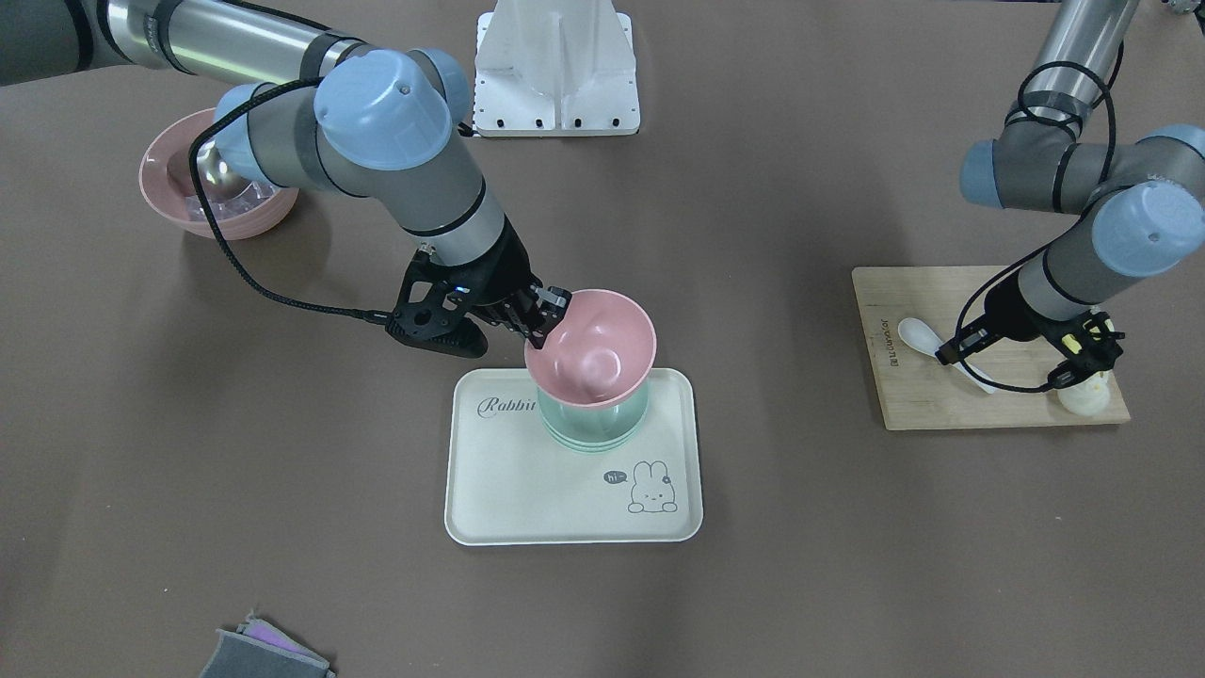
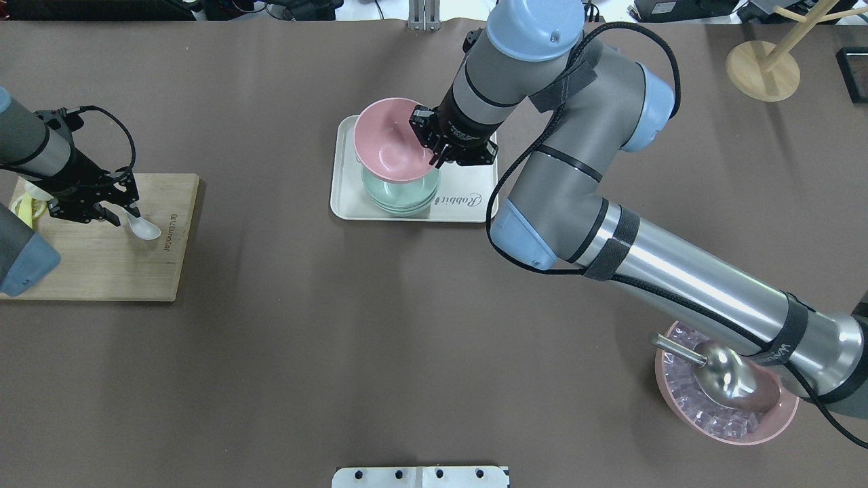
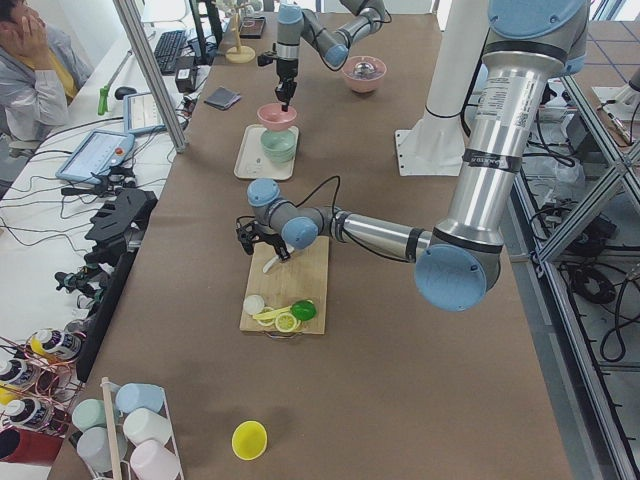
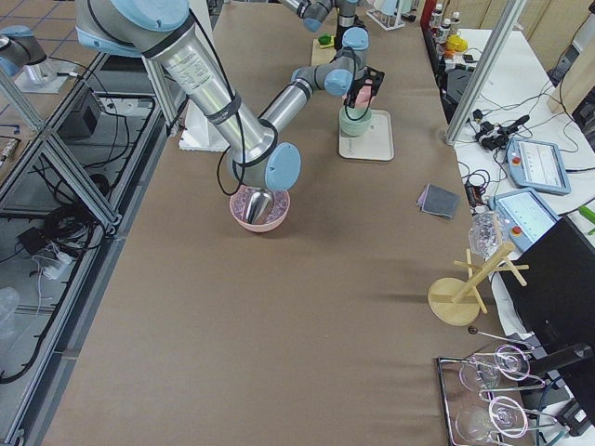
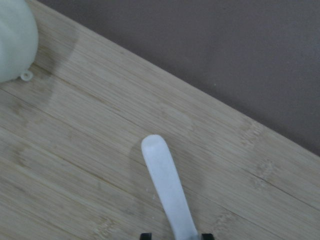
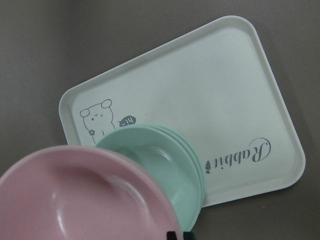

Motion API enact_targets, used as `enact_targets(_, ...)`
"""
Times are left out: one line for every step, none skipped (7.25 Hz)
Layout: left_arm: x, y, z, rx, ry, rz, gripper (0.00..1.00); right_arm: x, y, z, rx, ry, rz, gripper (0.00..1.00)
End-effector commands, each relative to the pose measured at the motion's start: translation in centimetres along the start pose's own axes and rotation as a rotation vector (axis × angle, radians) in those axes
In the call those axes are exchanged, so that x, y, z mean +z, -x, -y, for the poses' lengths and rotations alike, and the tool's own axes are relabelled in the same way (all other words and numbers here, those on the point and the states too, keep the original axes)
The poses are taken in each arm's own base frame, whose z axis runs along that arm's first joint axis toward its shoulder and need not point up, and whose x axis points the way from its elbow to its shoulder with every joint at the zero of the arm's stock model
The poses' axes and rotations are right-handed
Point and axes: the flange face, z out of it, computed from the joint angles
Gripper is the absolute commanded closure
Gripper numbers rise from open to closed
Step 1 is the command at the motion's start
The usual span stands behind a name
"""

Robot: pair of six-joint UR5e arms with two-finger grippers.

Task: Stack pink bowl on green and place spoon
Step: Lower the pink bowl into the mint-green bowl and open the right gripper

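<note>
Straddling the handle of the white spoon (image 2: 146, 229) on the wooden board (image 2: 102, 264), the left gripper (image 2: 116, 215) has a finger on either side; whether they pinch it I cannot tell. Further right, the pink bowl (image 2: 386, 142) hangs tilted just over the green bowl (image 2: 400, 196) on the tray (image 2: 468, 203), its rim clamped tight by the right gripper (image 2: 431, 146).

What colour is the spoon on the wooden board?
White; the spoon shows best in the left wrist view.
</note>
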Motion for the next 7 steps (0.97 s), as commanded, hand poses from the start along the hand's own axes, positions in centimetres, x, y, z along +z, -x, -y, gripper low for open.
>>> enact_targets(0.2, 0.0, 0.1, -0.002, 0.002, 0.003, 0.7, 0.2, 0.5, -0.5, -0.005, 0.0, 0.0, 1.0)
enact_targets(0.2, 0.0, 0.1, -0.002, 0.002, 0.003, 0.83, 0.1, 0.9, -0.6, -0.008, -0.001, 0.003, 1.0)
enact_targets(0.2, 0.0, 0.1, -0.001, 0.002, 0.001, 1.0, 0.3, 0.7, -0.5, -0.005, -0.002, -0.002, 1.0)
enact_targets(0.1, -0.1, 0.0, -0.004, 0.003, 0.001, 1.0, 0.5, 0.7, -0.3, -0.008, -0.006, -0.007, 1.0)
enact_targets(-0.2, -0.5, 0.1, 0.0, 0.002, -0.006, 1.0, 1.1, 0.3, 0.2, -0.01, -0.02, -0.021, 1.0)
enact_targets(-0.3, -0.7, 0.0, 0.003, 0.002, -0.009, 1.0, 1.8, 0.1, 0.6, -0.007, -0.029, -0.03, 1.0)
enact_targets(-0.6, -1.3, -0.1, 0.008, 0.004, -0.019, 1.0, 2.2, 0.0, 0.9, -0.004, -0.031, -0.039, 1.0)
